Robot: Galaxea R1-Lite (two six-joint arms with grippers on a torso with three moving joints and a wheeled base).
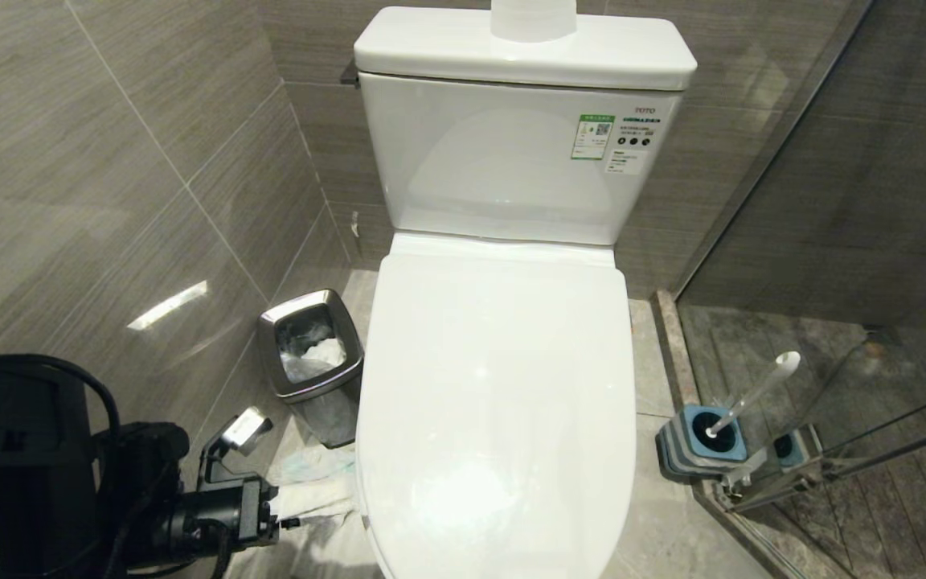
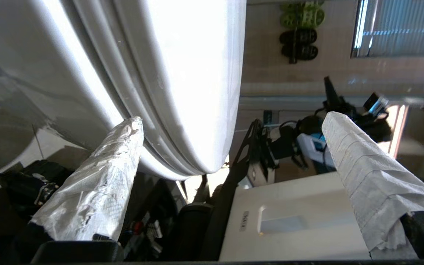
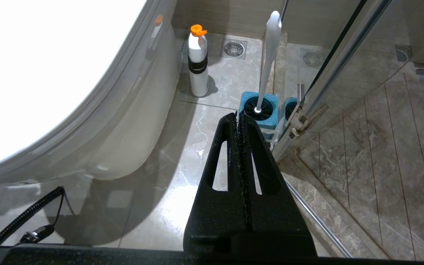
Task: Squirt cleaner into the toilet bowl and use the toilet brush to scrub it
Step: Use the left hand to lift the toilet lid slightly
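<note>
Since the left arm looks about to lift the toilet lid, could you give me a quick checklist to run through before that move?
1. Toilet lid down, bowl covered: not ok for squirting yet.
2. Left gripper open, its paper-wrapped fingers astride the lid's edge: ok.
3. Right gripper shut, holding nothing: ok.
4. Toilet brush standing in its blue holder: ok.
5. Cleaner bottle upright on the floor beside the toilet: ok.
6. Clearance behind the lid: cannot tell.

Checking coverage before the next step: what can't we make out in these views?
- Toilet bowl interior: every view, closed lid covers it.
- Toilet brush head: sunk in its holder.
- Cleaner bottle label: right wrist view, too small.
- Roll on tank: head view, top edge cuts it.
</note>
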